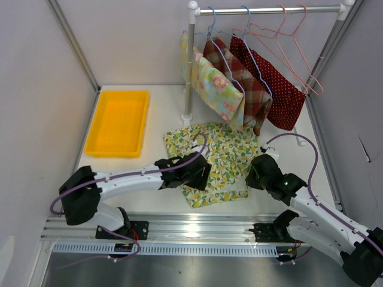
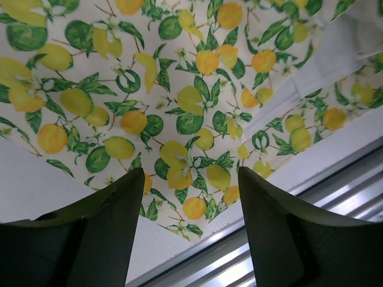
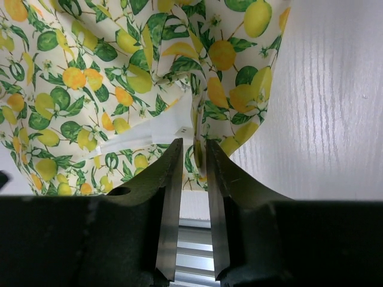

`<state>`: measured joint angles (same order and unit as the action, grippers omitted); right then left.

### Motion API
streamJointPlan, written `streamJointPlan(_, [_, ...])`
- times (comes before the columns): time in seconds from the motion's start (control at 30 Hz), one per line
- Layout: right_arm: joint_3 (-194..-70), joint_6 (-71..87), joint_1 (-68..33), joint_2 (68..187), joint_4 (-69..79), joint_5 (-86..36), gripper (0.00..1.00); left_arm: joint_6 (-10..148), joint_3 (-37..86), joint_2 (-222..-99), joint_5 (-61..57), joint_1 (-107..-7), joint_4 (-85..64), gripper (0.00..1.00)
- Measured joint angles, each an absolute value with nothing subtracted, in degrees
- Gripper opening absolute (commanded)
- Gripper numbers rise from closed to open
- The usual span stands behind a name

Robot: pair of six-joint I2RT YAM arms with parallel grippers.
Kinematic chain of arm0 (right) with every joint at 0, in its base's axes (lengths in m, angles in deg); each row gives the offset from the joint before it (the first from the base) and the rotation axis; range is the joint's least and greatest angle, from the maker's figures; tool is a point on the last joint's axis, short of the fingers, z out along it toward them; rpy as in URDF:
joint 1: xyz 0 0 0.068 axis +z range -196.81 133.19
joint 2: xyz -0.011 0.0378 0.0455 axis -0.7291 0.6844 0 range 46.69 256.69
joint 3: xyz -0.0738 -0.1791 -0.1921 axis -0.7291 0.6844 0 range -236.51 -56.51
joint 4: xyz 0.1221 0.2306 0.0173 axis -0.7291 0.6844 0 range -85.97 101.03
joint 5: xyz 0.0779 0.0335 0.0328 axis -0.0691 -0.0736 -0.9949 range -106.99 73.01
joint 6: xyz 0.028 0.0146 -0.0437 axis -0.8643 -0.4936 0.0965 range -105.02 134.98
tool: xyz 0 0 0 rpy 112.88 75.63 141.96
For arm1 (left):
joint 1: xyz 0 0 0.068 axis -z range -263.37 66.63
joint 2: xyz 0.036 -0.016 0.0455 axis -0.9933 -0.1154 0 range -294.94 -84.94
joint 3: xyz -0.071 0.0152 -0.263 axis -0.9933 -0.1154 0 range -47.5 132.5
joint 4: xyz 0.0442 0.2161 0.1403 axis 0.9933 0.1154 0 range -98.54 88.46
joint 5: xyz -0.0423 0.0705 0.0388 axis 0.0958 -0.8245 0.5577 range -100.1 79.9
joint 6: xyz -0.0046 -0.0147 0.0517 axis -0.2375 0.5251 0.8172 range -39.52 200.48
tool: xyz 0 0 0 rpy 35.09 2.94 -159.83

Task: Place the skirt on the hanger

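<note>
The lemon-print skirt (image 1: pixel 222 154) lies spread on the white table, in front of the clothes rack. Empty pink wire hangers (image 1: pixel 281 36) hang on the rack's rail at the right. My left gripper (image 1: pixel 200 173) is open and empty, just over the skirt's near left part; the print (image 2: pixel 179 89) fills its wrist view between the fingers (image 2: pixel 191 173). My right gripper (image 1: pixel 258 170) is at the skirt's right edge. Its jaws (image 3: pixel 194 143) stand nearly together with a raised fold of the skirt (image 3: pixel 90 78) pinched between the tips.
A yellow tray (image 1: pixel 118 122) sits at the back left. The rack's white post (image 1: pixel 190 66) stands behind the skirt, with a floral garment (image 1: pixel 218 89), a plaid one (image 1: pixel 242 81) and a red dotted one (image 1: pixel 278 86) on hangers. A metal rail (image 1: pixel 191 227) runs along the near edge.
</note>
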<state>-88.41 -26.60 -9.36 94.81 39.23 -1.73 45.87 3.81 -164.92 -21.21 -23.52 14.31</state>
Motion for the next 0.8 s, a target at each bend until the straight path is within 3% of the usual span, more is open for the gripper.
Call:
streamJointPlan(0.4, [-88.4,-27.0,-9.4,92.3,40.3,-0.9,0.28,44.1,6.9,-176.1,-28.7,-17.9,19.0,0.69])
streamJointPlan(0.53, [-88.2,-27.0,-9.3,92.3,40.3,-0.9,0.28,43.6,7.2,-177.1,-29.5,-17.8,19.0,0.58])
streamJointPlan(0.8, [-88.0,-27.0,-9.2,92.3,40.2,-0.9,0.28,42.1,6.6,-179.3,-30.0,-17.8,18.4,0.10])
